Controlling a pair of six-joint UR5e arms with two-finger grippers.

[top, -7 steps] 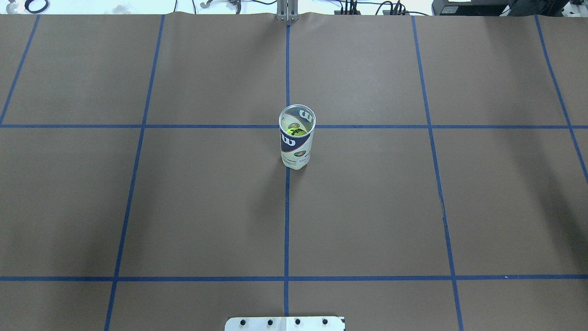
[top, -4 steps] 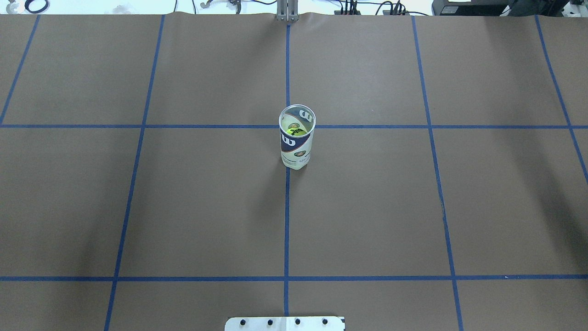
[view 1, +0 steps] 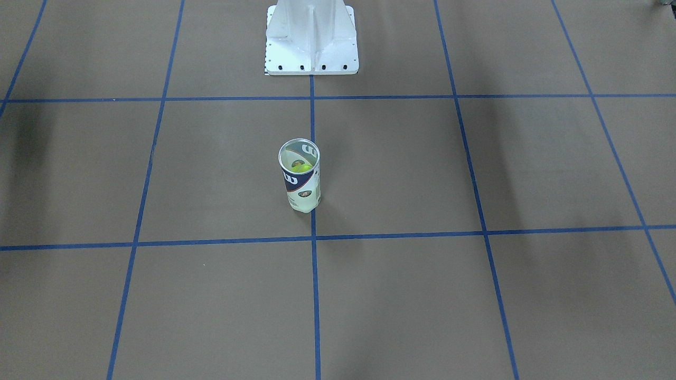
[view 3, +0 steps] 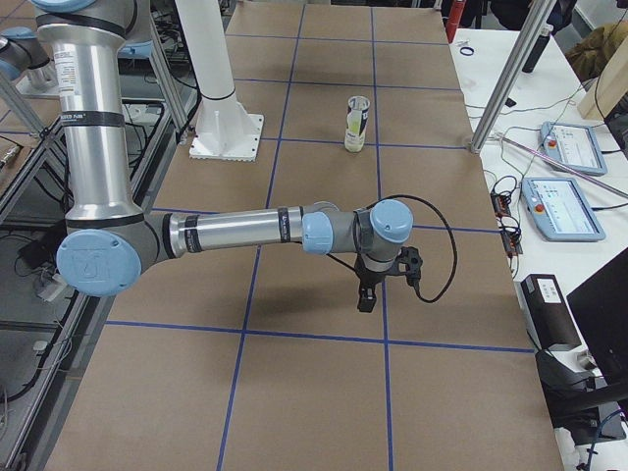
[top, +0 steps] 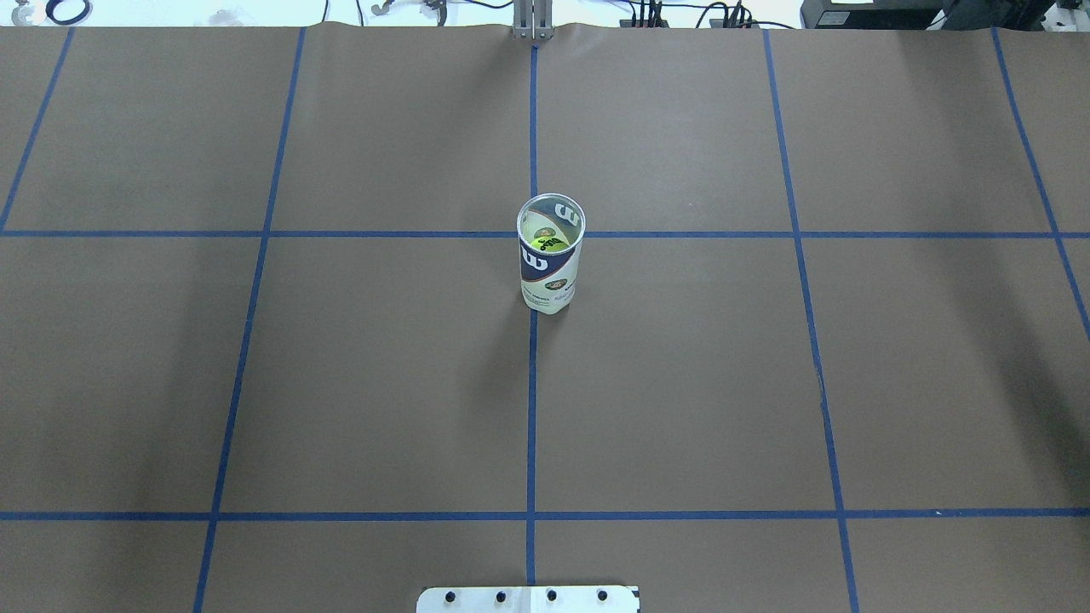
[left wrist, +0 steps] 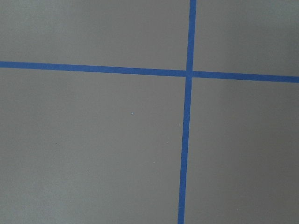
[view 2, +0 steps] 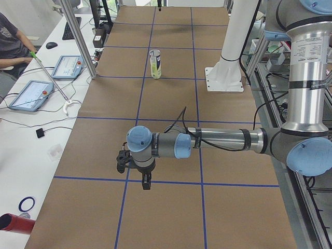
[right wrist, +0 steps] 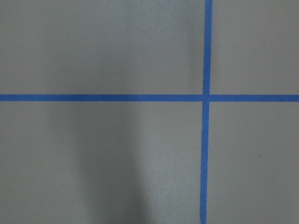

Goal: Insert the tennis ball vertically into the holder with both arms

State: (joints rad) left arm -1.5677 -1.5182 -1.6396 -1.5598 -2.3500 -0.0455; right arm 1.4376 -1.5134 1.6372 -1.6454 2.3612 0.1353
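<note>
At the middle of the table (top: 341,383) the holder (top: 550,272) stands straight up, ball (top: 549,244) inside; left gripper (view 2: 147,182) and right gripper (view 3: 366,296) hang far off at 2 ends, neither nearer; I cannot tell if they are apart or together

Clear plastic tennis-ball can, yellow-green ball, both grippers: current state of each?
clear plastic tennis-ball can with navy-and-white label: upright on the brown paper-covered table, top open.
yellow-green tennis ball: inside the can, below the rim.
left gripper: above the table, far from the can; open or shut cannot be told.
right gripper: above the table, far from the can; open or shut cannot be told.
</note>
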